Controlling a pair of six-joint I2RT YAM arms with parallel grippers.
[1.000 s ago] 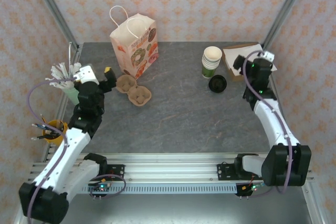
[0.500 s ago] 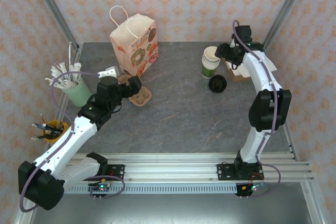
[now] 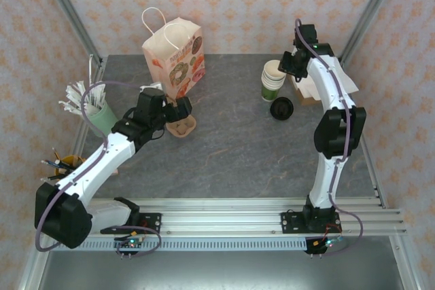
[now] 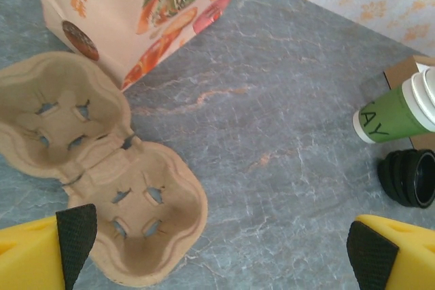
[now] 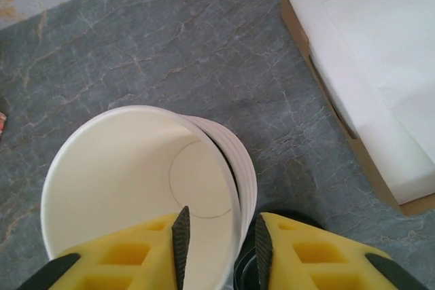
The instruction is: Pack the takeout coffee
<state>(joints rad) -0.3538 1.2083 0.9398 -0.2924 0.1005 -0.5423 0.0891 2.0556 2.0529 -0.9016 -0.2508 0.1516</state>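
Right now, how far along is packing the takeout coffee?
Done: nothing yet; the cup carrier sits empty beside the paper bag. In hand: the right hand straddles the rim of the top cup on the stack, one finger inside, one outside; the left hand hangs open over the carrier. Left: probably lift that cup, fit the black lid lying on the table, and seat it in the carrier.

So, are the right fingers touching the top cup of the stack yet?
Cannot tell. Right wrist view: the right gripper straddles the rim of the top cup, inner finger clear of the wall, outer finger's contact hidden.
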